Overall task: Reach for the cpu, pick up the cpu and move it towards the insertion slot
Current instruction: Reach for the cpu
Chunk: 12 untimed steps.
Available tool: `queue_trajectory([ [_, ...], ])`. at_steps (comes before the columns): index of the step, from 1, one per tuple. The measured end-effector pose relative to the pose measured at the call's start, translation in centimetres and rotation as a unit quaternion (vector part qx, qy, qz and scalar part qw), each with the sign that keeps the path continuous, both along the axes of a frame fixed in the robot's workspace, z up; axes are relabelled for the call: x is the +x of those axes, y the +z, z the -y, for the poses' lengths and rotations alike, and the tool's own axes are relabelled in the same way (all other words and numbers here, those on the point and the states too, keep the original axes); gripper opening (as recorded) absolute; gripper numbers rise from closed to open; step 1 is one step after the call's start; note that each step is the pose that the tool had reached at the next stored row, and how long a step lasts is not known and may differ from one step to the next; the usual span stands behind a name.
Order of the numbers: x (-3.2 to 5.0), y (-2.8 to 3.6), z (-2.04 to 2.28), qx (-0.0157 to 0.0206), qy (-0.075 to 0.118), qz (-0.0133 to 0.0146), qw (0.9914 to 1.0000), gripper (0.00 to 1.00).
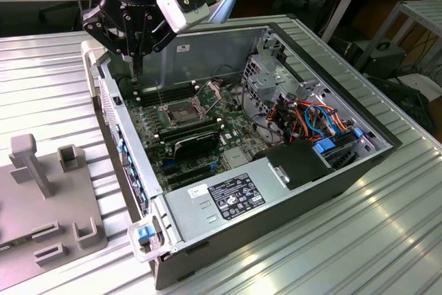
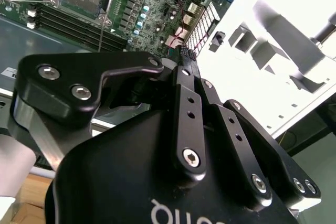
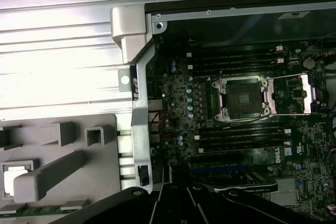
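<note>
**Gripper closed over case edge, cpu apparently in fixture pocket**

Exterior view: gripper (image 1: 135,67) hangs above the far corner of the open PC case (image 1: 207,50) on the exterior view's left. Tips point down just inside the case wall, over the edge of the green motherboard (image 1: 231,126).

Second wrist view: fingertips (image 2: 185,77) are drawn together, closed, w/ nothing visible between them.

Insertion slot (image 1: 181,111) lies near the tips, toward the exterior view's right. Socket is bare & its hinged plate (image 1: 210,92) is tilted up, open. Black memory slots (image 1: 155,96) run on either side.

Grey fixture (image 1: 41,202) sits on the ribbed metal table (image 1: 387,240) outside the case, on the exterior view's left.

First wrist view: the cpu (image 3: 14,174), as far as can be told, is the pale square lying flat in a fixture pocket. It is well apart from the slot, w/ the case wall between
</note>
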State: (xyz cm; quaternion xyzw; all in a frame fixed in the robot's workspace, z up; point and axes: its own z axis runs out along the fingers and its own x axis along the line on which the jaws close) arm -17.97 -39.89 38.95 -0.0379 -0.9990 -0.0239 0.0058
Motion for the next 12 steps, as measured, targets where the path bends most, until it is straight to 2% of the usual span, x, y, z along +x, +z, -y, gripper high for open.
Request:
queue_trajectory([
  [12,-0.63,-0.04,0.0,0.0006,0.0,-0.0031,1.0,0.11],
])
